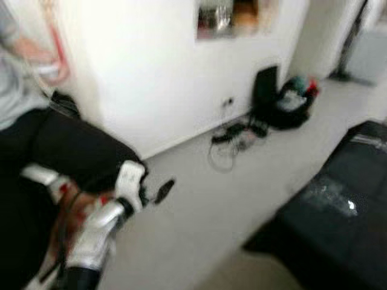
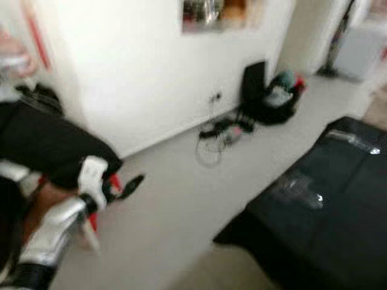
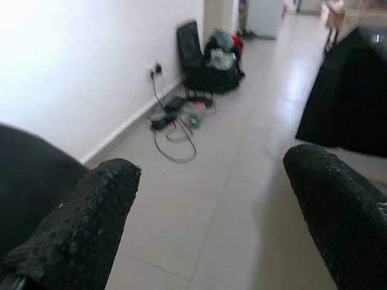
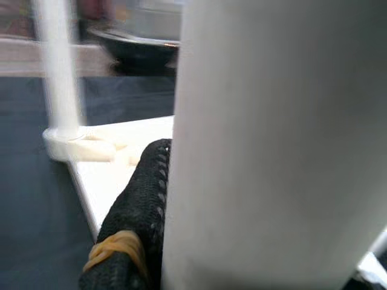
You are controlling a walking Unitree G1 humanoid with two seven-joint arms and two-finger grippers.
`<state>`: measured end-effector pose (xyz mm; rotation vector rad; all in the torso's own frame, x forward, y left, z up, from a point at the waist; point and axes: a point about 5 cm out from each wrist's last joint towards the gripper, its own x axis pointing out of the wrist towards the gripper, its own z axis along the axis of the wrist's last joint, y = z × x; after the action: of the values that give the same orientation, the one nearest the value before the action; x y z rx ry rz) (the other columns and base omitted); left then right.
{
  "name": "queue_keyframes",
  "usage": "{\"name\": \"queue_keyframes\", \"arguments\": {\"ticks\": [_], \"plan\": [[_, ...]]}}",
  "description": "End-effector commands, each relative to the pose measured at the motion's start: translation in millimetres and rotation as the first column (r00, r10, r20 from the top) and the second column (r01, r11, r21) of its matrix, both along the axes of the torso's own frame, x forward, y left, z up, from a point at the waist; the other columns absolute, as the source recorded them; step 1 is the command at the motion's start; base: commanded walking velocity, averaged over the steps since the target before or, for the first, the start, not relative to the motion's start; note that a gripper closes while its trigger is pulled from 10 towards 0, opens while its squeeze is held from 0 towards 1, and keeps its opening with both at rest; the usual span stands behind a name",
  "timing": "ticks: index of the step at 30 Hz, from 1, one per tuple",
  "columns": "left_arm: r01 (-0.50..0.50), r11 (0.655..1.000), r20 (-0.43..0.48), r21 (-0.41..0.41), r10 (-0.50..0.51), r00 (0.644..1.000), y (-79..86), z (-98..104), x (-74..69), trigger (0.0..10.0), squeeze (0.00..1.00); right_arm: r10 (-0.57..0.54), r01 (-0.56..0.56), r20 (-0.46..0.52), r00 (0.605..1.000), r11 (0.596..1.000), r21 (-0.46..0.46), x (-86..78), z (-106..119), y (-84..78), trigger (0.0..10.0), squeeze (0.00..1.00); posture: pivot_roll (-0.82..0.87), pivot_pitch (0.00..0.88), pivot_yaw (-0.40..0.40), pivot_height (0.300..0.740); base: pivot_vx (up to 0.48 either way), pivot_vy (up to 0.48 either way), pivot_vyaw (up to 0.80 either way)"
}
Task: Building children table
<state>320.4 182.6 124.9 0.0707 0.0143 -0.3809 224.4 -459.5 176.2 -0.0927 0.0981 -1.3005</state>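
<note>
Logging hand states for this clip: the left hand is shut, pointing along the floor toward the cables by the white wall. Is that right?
Not quite. The left hand is open: the left wrist view shows its fingers wide apart with bare floor between them. It does point along the floor toward the cables by the white wall.

1. No legible text, label, brand, number or sign in any view.
2. Head views are blurred; the picture on the wall [image 1: 234, 17] shows no readable marking.
3. The white post [image 4: 272, 145] bears no print.
</note>
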Motion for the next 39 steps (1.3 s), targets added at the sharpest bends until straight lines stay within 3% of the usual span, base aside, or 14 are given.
{"name": "queue_keyframes", "arguments": {"ticks": [1,2,6,7,8,9,10,11,17,21,30,35,39], "plan": [[0.038,0.999,-0.015,-0.012,-0.038,0.999,-13.7,-3,0.4,10.0,0.0,0.109,-0.114,-0.091,0.99,0.992,-0.052,10.1,0,7.3,10.0,0.0,0.02,0.0,-0.108,0.74,0.0,0.0,0.0],[0.039,0.999,-0.014,-0.012,-0.039,0.999,-13.8,-3,0.7,10.0,0.0,0.193,-0.198,-0.066,0.979,0.977,-0.083,23.4,4,19.1,10.0,0.0,0.03,0.0,-0.109,0.74,0.0,0.0,0.0],[0.039,0.999,-0.014,-0.013,-0.039,0.999,-14.0,-3,0.8,10.0,0.0,0.243,-0.247,-0.055,0.969,0.963,-0.104,31.1,6,26.9,10.0,0.0,0.03,0.0,-0.11,0.74,0.0,0.0,0.0],[0.041,0.999,-0.013,-0.015,-0.041,0.999,-14.3,-3,1.0,10.0,0.0,0.337,-0.343,-0.064,0.939,0.932,-0.118,45.6,6,43.8,10.0,0.0,0.03,0.0,-0.112,0.74,0.0,0.0,0.0],[0.041,0.999,-0.013,-0.015,-0.041,0.999,-14.3,-3,1.0,10.0,0.0,0.337,-0.343,-0.064,0.939,0.932,-0.118,45.6,6,43.8,10.0,0.0,0.03,0.0,-0.112,0.74,0.0,0.0,0.0],[0.043,0.999,-0.012,-0.02,-0.044,0.999,-14.8,-2,1.2,10.0,0.0,0.5,-0.508,-0.09,0.861,0.849,-0.144,69.1,3,81.2,10.0,0.0,0.03,0.0,-0.118,0.74,0.0,0.0,0.0],[0.043,0.999,-0.011,-0.022,-0.044,0.999,-15.1,-2,1.0,10.0,0.0,0.568,-0.575,-0.09,0.818,0.804,-0.151,78.4,2,100.8,10.0,0.0,0.03,0.0,-0.118,0.74,0.0,0.0,-0.8],[0.043,0.999,-0.011,-0.022,-0.044,0.999,-15.1,-2,1.0,10.0,0.0,0.568,-0.575,-0.09,0.818,0.804,-0.151,78.4,2,100.8,10.0,0.0,0.03,0.0,-0.118,0.74,0.0,0.0,-0.8],[0.043,0.999,-0.009,-0.028,-0.043,0.999,-16.5,-2,0.2,10.0,0.0,0.661,-0.668,-0.098,0.744,0.729,-0.15,91.3,-5,137.2,10.0,0.0,0.04,0.0,-0.124,0.74,0.0,0.0,-0.8],[0.04,0.999,-0.007,-0.028,-0.04,0.999,-15.9,-2,0.3,10.0,0.0,0.658,-0.669,-0.118,0.743,0.734,-0.116,93.0,-14,145.1,10.0,0.0,0.04,0.0,-0.125,0.74,0.0,0.0,-0.8],[0.008,0.999,-0.014,-0.032,-0.009,1.0,-14.0,-2,2.0,10.0,0.0,0.571,-0.581,-0.153,0.807,0.814,-0.027,88.6,-24,138.5,10.0,0.0,0.04,0.0,-0.126,0.74,0.0,0.0,-0.8],[-0.003,0.999,-0.006,-0.047,0.003,1.0,-12.8,0,3.0,10.0,0.0,0.594,-0.605,-0.166,0.787,0.796,-0.018,91.6,-25,145.5,10.0,0.0,0.04,0.0,-0.126,0.74,0.0,0.0,-0.8],[-0.026,0.997,0.014,-0.066,0.027,1.0,-9.3,4,4.0,10.0,0.0,0.64,-0.652,-0.167,0.75,0.758,-0.021,97.2,-26,159.4,10.0,0.0,0.04,0.0,-0.127,0.74,0.091,0.0,-0.8]]}}
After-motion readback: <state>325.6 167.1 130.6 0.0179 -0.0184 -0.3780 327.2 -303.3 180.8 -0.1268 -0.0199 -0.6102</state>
